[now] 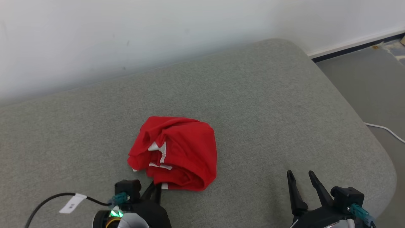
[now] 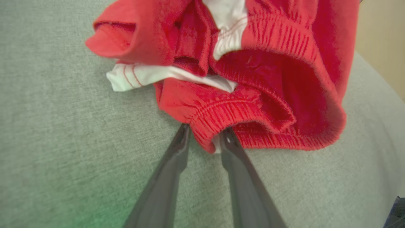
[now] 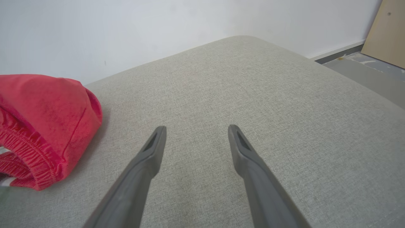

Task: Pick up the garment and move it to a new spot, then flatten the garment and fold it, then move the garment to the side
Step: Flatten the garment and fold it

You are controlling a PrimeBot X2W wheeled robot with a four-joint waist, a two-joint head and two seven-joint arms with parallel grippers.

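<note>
A crumpled red garment [image 1: 180,152] with white trim and an elastic waistband lies bunched on the grey cushion [image 1: 269,95]. My left gripper [image 1: 156,187] is at the garment's near edge. In the left wrist view its two fingers close in on a fold of the waistband [image 2: 207,139], with red and white fabric pinched between the tips. My right gripper [image 1: 300,175] hovers open over bare cushion to the right of the garment, nothing between its fingers [image 3: 155,142]. The right wrist view has the garment [image 3: 41,126] at its left edge, apart from that gripper.
The cushion's rounded right edge [image 1: 376,148] drops to a grey floor where a white cable [image 1: 384,129] lies. A white wall [image 1: 158,38] runs along the back. A black cable with a white label [image 1: 72,202] hangs by my left arm. A wooden board [image 3: 384,31] leans at the far right.
</note>
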